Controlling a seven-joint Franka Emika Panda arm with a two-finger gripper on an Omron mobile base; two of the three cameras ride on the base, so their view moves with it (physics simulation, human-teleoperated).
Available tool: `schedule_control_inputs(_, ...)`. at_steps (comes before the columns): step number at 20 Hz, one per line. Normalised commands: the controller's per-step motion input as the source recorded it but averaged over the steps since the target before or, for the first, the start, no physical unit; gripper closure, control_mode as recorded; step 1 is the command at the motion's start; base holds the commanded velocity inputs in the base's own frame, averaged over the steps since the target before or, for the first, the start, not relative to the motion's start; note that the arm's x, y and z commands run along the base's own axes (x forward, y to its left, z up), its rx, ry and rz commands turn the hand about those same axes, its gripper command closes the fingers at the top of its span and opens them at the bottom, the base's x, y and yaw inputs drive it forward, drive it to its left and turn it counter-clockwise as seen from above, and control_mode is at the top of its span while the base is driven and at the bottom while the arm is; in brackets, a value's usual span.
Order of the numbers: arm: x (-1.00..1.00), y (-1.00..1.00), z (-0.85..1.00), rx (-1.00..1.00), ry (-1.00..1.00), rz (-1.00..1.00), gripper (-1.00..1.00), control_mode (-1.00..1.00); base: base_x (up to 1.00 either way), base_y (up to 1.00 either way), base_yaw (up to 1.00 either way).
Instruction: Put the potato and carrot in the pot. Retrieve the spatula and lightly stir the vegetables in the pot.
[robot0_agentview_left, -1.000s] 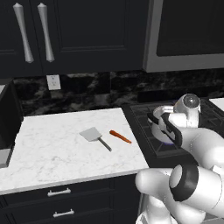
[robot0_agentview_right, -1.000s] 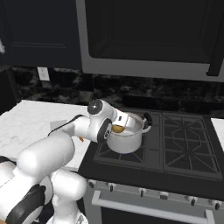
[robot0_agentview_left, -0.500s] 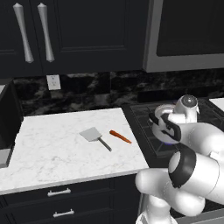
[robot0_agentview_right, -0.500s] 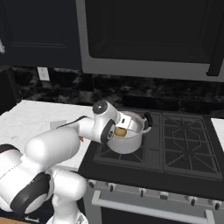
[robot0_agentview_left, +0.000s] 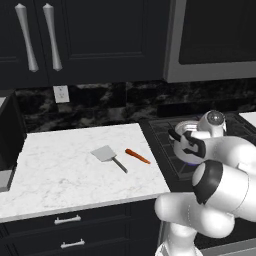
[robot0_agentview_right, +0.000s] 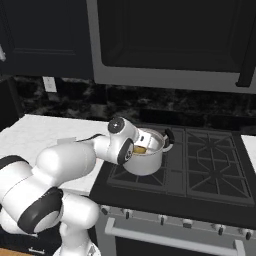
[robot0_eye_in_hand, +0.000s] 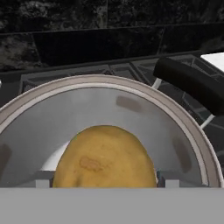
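The steel pot (robot0_agentview_right: 150, 162) stands on the stove's left burner, and my hand reaches into it from the left. Inside the pot's pale rim (robot0_eye_in_hand: 183, 122), the tan potato (robot0_eye_in_hand: 105, 157) sits between the two fingertips of my gripper (robot0_eye_in_hand: 104, 183), which touch its sides. From the right base view the potato (robot0_agentview_right: 140, 149) shows just over the near rim. The orange carrot (robot0_agentview_left: 137, 156) lies on the white counter near the stove. Just left of it lies the spatula (robot0_agentview_left: 109, 156), blade toward the back.
The black stove (robot0_agentview_right: 210, 165) carries grates to the right of the pot. A dark pot handle (robot0_eye_in_hand: 188, 83) juts out on the far right side. The marble counter (robot0_agentview_left: 60, 170) stretches left to a dark appliance (robot0_agentview_left: 10, 135). Cabinets and a microwave hang above.
My hand stays in the pot with the potato between its fingers. The arm's elbow has shifted slightly. Carrot and spatula lie where they were.
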Motion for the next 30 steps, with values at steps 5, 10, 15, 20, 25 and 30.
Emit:
schedule_control_inputs(5, -0.02, -0.04, 0.33, 0.01, -0.07, 0.00, -1.00, -1.00, 0.00, 0.00, 0.00)
schedule_control_inputs(10, -0.22, 0.00, 0.60, 0.04, -0.05, 0.00, -1.00, -1.00, 0.00, 0.00, 0.00)
schedule_control_inputs(15, -0.95, 0.13, 0.85, 0.06, -0.15, 0.00, -1.00, -1.00, 0.00, 0.00, 0.00)
schedule_control_inputs(20, -0.93, 0.58, 0.82, 0.01, -0.04, 0.00, -1.00, -1.00, 0.00, 0.00, 0.00)
schedule_control_inputs(25, -0.44, 0.99, 0.98, 0.00, 0.10, 0.01, -1.00, -1.00, 0.00, 0.00, 0.00)
schedule_control_inputs(30, -0.20, 1.00, 0.57, 0.00, 0.24, 0.04, -1.00, -1.00, 0.00, 0.00, 0.00)
